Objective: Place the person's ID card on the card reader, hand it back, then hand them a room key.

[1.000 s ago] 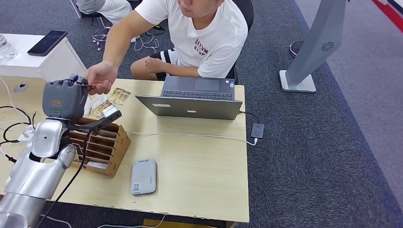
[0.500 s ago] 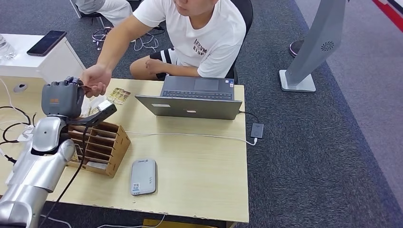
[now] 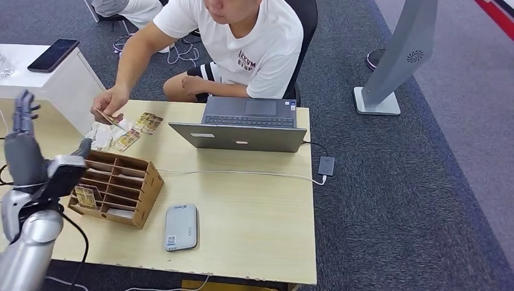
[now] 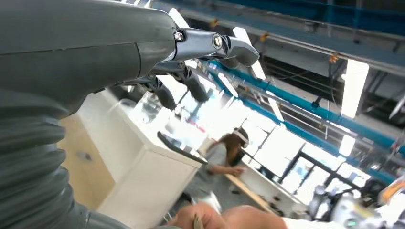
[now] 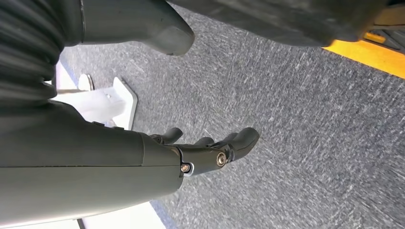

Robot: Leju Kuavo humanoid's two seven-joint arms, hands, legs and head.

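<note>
The person's hand (image 3: 110,100) holds a card (image 3: 104,116) low over the table's far left. My left hand (image 3: 25,154) is raised at the left edge, fingers spread and pointing up, holding nothing, well apart from that card. In the left wrist view the left hand's fingers (image 4: 205,45) are spread and the person's hand with the card (image 4: 196,221) is beyond them. The grey card reader (image 3: 181,226) lies flat near the table's front edge. A wooden organiser (image 3: 118,187) holds a key card (image 3: 85,197). My right hand (image 5: 153,160) hangs over the carpet, fingers loose, holding nothing.
An open laptop (image 3: 242,126) stands mid-table, with a white cable (image 3: 242,173) running to an adapter (image 3: 327,165). Several loose cards (image 3: 138,127) lie beside the person's hand. A white cabinet (image 3: 54,66) with a phone (image 3: 52,54) is at the far left.
My left hand has let go of the card and drawn back to the left and toward me. The person now holds the card and has lowered it toward the table.
</note>
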